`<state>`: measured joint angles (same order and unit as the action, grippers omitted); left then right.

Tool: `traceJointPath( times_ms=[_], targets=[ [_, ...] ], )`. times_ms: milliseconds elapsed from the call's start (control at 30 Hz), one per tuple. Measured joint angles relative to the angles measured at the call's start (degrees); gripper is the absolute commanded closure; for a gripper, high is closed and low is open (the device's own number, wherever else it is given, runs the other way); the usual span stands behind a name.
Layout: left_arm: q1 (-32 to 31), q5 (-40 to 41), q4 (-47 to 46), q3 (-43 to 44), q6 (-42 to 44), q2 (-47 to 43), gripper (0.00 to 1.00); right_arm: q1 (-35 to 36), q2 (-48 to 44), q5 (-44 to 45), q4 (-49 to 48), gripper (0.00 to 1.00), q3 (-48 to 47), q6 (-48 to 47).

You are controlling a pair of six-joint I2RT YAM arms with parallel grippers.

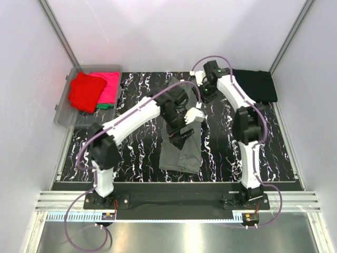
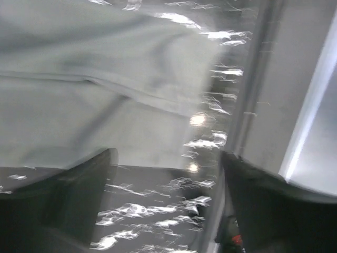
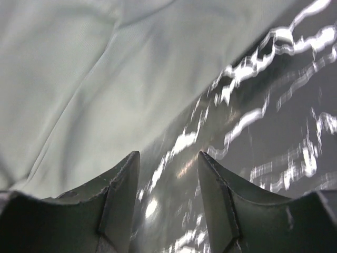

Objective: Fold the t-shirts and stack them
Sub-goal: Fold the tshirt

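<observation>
Dark grey t-shirt (image 1: 184, 153): long axis near-to-far, slightly skewed. Left gripper (image 2: 168, 155): jaws spread wide, empty. Right gripper (image 3: 168, 155): parted, empty.

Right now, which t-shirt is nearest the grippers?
The dark grey t-shirt, spread out in the middle; the black t-shirt lies folded far right, the red t-shirt and pink t-shirt sit in the bin.

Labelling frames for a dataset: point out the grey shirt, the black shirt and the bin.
grey shirt (image 1: 181, 155): top view, lower half.
black shirt (image 1: 259, 84): top view, middle.
bin (image 1: 65, 112): top view, left wall.
</observation>
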<state>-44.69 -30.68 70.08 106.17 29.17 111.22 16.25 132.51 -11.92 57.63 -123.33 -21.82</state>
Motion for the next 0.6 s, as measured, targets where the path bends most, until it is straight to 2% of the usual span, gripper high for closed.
traceJointPath(
  times_ms=[133, 233, 367, 400, 433, 600],
  targets=[
    [0.7, -8.76, 2.69, -2.01, -4.33, -4.35, 0.01, 0.0, -10.84, -0.13, -0.02, 0.45, 9.51, -0.85],
    [-0.52, -8.9, 1.27, -5.75, -10.62, -4.7, 0.01, -0.02, -18.08, -0.09, -0.96, 0.45, 16.59, -1.14],
    [-8.2, 0.07, -0.79, -8.09, -18.71, -5.88, 0.03, -0.02, -25.97, 0.57, -1.42, 0.45, 25.94, -1.77],
    [-10.38, 1.51, -1.22, -8.33, -19.1, -6.62, 0.09, -0.02, -27.85, 0.79, -1.31, 0.46, 28.0, -2.03],
    [-12.2, 3.1, -1.64, -8.76, -18.56, -7.58, 0.17, -0.02, -29.64, 1.11, -1.31, 0.46, 29.77, -2.36],
    [-15.3, 16.02, -9.6, -21.07, -12.79, -13.7, 0.16, -0.33, -38.62, 3.54, -1.84, 0.45, 37.0, -4.11]
  ],
)
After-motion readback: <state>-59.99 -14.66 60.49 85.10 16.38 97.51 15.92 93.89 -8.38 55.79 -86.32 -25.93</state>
